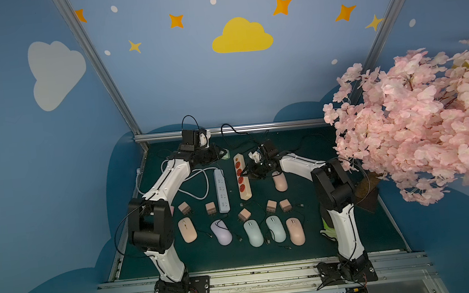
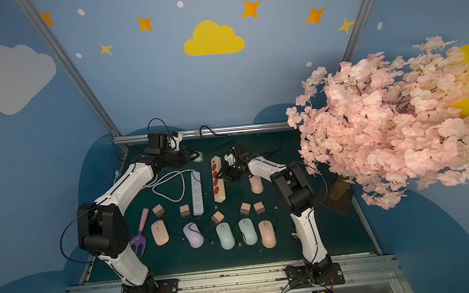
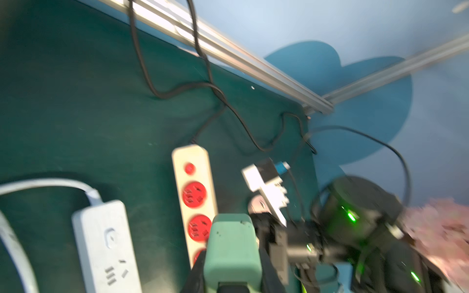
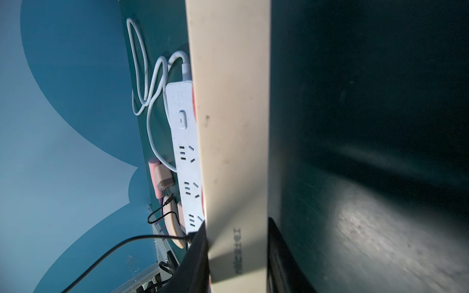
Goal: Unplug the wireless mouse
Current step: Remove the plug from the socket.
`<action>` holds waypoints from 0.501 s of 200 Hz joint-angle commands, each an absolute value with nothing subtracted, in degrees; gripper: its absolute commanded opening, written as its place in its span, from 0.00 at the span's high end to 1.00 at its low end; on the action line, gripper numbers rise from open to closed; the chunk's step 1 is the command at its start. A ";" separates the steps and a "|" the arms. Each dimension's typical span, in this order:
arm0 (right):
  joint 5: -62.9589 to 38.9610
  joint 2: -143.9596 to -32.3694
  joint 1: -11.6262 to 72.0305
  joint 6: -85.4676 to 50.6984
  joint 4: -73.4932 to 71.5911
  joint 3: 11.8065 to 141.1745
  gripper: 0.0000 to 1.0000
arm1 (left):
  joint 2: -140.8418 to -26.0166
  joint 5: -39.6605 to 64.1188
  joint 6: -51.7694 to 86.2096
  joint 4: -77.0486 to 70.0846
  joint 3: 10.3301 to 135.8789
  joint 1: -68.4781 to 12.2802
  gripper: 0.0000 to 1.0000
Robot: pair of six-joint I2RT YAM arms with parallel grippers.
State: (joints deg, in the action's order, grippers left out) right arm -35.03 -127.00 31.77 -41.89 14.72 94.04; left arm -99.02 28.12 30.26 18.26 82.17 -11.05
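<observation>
While the left gripper is closed on a mint-green plastic charger block, its black fingers pressing both sides, the right gripper is clamped across a long cream power strip with red sockets, one finger on the socket face and the other on the underside. In both top views that strip lies upright in the picture at the centre of the dark green table mat, and the right gripper sits over its middle. The left gripper is near the upper centre of the mat, and the green block is just left of the strip's upper end; whether the two touch I cannot tell. The left wrist view is blurred.

The pale pink wireless mouse lies on the mat just right of the cream strip, partly under the right arm, at centre right of the mat. Any cable running from it to the block cannot be traced.

A white power strip with a looped white cord lies parallel to the cream one, just to its left. Below both, a lilac mouse lies among other loose mice in the lower centre.
</observation>
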 commanded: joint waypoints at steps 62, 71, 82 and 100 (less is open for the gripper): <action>-39.19 -135.13 33.70 -44.86 12.21 104.01 0.92 | -82.89 28.58 29.98 17.86 69.42 -10.77 0.96; -39.07 -135.89 33.86 -45.37 11.92 104.33 0.85 | -82.18 28.34 29.71 18.49 68.95 -10.80 0.96; -38.91 -136.45 33.93 -45.91 11.11 104.28 0.73 | -81.54 28.36 29.53 18.93 68.50 -10.68 0.96; -37.59 -136.46 33.88 -45.27 12.26 104.39 0.56 | -80.80 28.36 29.42 19.40 68.20 -10.63 0.96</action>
